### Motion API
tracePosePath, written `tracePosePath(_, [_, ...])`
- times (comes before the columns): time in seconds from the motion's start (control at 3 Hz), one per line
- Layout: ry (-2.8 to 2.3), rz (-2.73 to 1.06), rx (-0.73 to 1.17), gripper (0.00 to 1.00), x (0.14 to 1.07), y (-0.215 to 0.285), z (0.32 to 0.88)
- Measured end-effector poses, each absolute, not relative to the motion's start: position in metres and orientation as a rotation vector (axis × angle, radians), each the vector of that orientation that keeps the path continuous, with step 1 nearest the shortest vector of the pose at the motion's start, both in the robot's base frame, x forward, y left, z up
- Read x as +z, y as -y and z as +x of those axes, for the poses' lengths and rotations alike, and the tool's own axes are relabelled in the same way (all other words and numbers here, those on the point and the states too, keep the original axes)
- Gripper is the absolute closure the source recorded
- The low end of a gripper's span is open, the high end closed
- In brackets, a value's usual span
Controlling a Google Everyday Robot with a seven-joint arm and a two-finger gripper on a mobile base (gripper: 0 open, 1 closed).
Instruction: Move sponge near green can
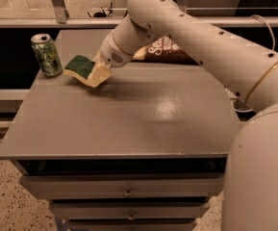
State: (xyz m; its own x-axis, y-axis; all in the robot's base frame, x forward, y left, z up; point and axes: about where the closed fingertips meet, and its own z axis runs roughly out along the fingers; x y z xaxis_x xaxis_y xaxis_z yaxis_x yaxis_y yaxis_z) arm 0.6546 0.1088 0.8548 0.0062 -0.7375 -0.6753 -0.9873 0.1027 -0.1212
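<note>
The green can (46, 55) stands upright at the far left of the grey table (129, 124), silver top and pull tab up. The sponge (80, 67), dark green on top with pale yellow foam beneath, is in my gripper (96, 73) just right of the can, low over the table's far left part. The gripper is opening at the sponge's right end. A narrow gap separates the sponge from the can. My white arm (186, 28) reaches in from the right.
A brown-and-yellow snack bag (165, 50) lies at the back of the table, partly hidden behind my arm. Drawers (126, 192) sit under the tabletop at the front. A railing and glass run behind the table.
</note>
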Motion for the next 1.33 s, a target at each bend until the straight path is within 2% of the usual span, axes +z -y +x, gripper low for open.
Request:
tracePosePath(1.0, [-1.740, -1.759, 0.567, 0.20, 0.840, -0.146, 0.688])
tracePosePath(1.33, [-1.735, -1.767, 0.570, 0.00, 0.838, -0.151, 0.693])
